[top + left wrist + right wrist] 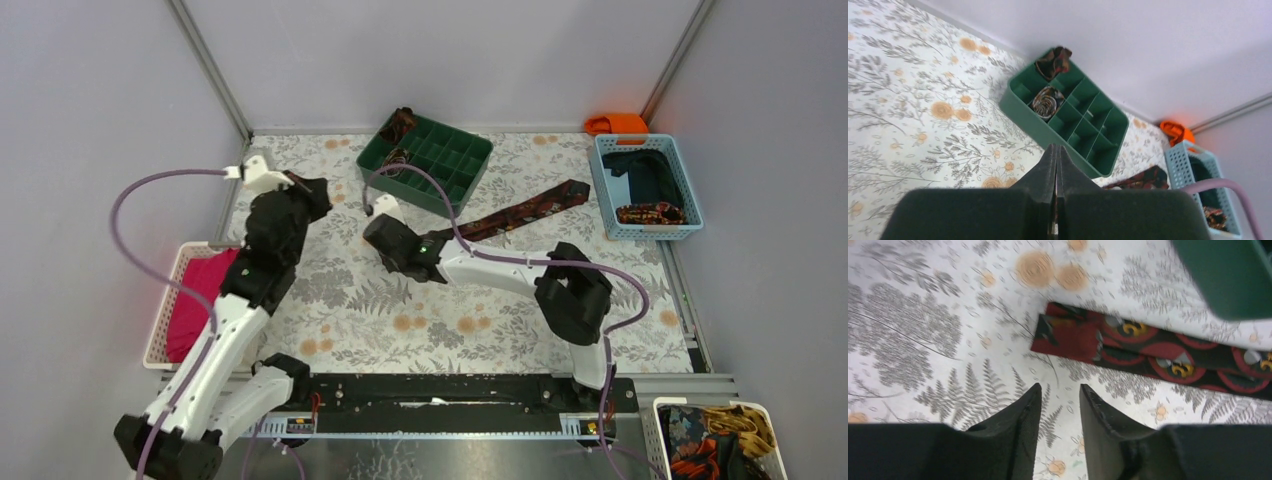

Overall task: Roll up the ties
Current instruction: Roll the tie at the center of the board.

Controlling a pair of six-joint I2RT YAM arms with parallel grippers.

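Two rolled ties occupy the green tray; one flat tie lies unrolled on the tabletop. The right hand, released, hovers beside its end. The left hand is clenched and empty.

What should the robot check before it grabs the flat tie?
1. Right gripper open: ok.
2. Tie end between its jaws: not ok, it lies just ahead.
3. Tie flat near that end: ok.
4. Left gripper shut, empty, away from the tie: ok.
5. Green tray has free compartments: ok.
6. Height above the table: cannot tell.
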